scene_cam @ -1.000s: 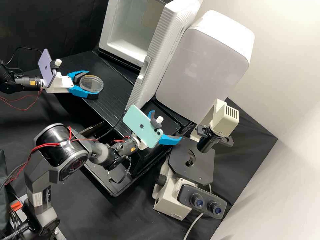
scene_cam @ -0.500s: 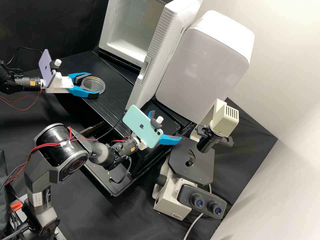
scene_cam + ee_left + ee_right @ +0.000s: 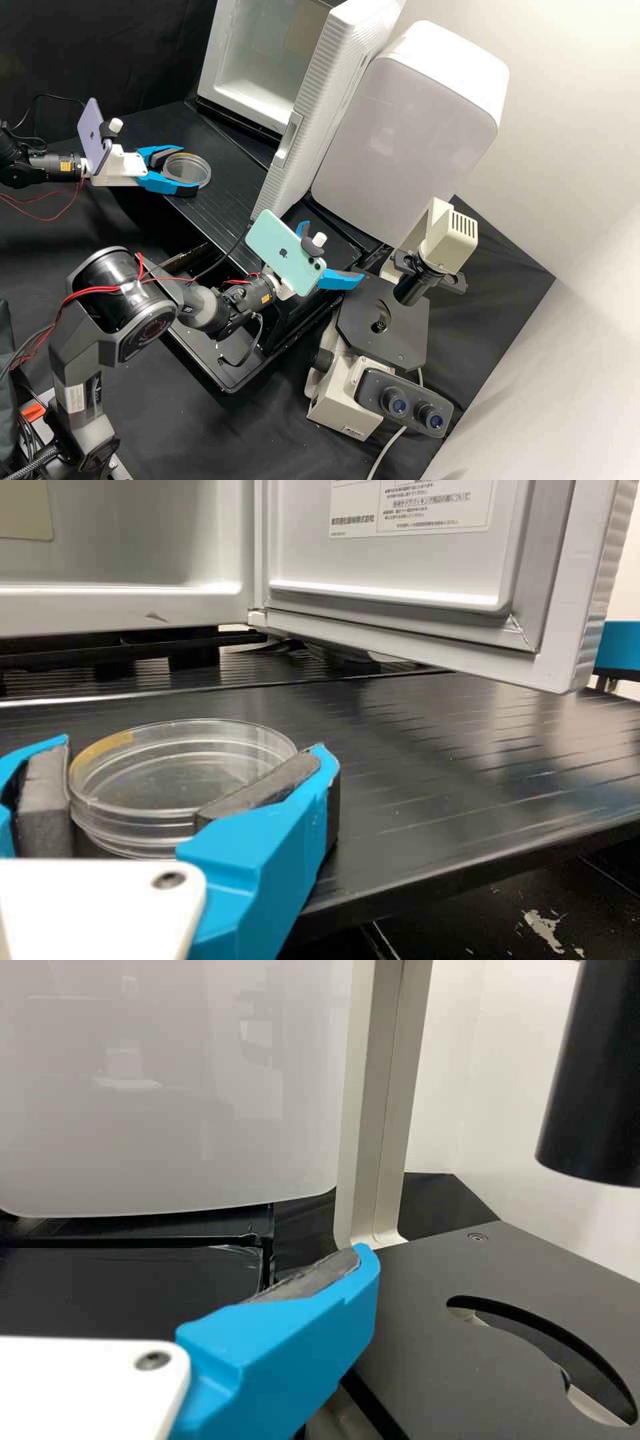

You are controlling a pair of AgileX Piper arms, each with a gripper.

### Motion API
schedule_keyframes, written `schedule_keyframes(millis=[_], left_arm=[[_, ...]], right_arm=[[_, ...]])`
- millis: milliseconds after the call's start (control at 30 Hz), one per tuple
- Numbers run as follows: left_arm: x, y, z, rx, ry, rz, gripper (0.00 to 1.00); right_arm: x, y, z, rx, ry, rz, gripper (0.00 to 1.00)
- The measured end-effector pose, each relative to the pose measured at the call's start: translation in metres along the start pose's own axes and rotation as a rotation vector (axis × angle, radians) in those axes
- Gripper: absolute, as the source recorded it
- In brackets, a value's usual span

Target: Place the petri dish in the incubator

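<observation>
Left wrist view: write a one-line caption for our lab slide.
Left gripper around a clear petri dish on the black bench, before the open white incubator.

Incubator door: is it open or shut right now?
Open. The incubator door stands swung wide, exposing the white chamber. The petri dish sits outside on the bench.

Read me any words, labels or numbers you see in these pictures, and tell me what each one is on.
White label on the incubator door: lines of small print, too blurred to read.
Sticker on the right arm's base: too small to read.
Yellow tag on the left arm's wrist: too small to read.
</observation>
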Motion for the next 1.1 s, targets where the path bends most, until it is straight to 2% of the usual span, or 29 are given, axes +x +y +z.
schedule_keyframes(millis=[67,200,400,500,633,767,1100], left_arm=[[0.000,0.000,0.000,0.006,-0.001,0.003,0.00],[0.000,0.001,0.001,0.051,-0.002,0.011,0.00],[-0.005,0.011,0.003,0.094,0.000,-0.002,0.00],[-0.005,0.023,0.004,0.090,0.004,0.011,0.00],[-0.007,0.046,0.007,0.079,-0.002,0.088,0.00],[-0.009,0.059,0.010,0.077,-0.017,0.135,0.00],[-0.012,0.063,0.012,0.071,-0.022,0.153,0.00]], right_arm=[[0.000,0.000,0.000,0.000,0.000,0.000,1.00],[0.000,0.000,0.000,0.000,0.000,0.000,1.00],[0.000,0.000,0.000,0.000,0.000,0.000,1.00],[0.000,0.000,0.000,0.000,0.000,0.000,1.00],[0.000,0.000,0.000,0.000,0.000,0.000,1.00],[0.000,0.000,0.000,0.000,0.000,0.000,1.00],[0.000,0.000,0.000,0.000,0.000,0.000,1.00]])
